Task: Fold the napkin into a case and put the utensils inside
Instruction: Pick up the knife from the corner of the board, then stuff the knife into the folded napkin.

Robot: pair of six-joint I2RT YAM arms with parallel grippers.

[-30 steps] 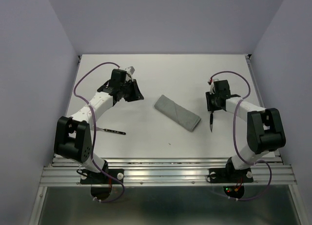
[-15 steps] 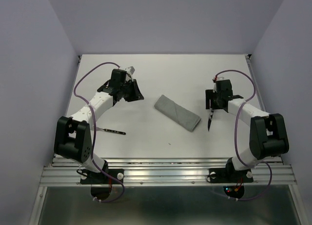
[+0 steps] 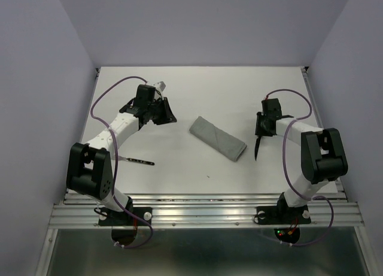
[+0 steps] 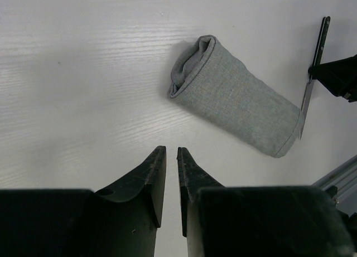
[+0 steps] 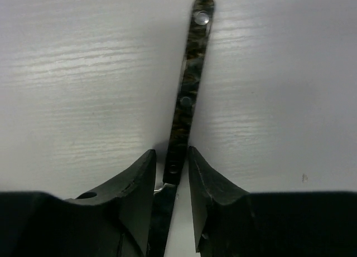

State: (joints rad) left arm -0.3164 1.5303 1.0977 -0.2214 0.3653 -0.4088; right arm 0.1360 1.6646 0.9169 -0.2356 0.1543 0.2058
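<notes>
The case lies in the middle of the counter, its long axis far-left to near-right and its mouth far-left. Just right, a utensil runs near-to-far, its handle between the right claw's fingers; I cannot tell whether it grips. The left claw is slightly parted and empty.

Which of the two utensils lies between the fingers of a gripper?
The utensil right of the case, its dark handle between the right gripper fingers. The other utensil lies alone, near the base of the left arm, with no gripper at it.
</notes>
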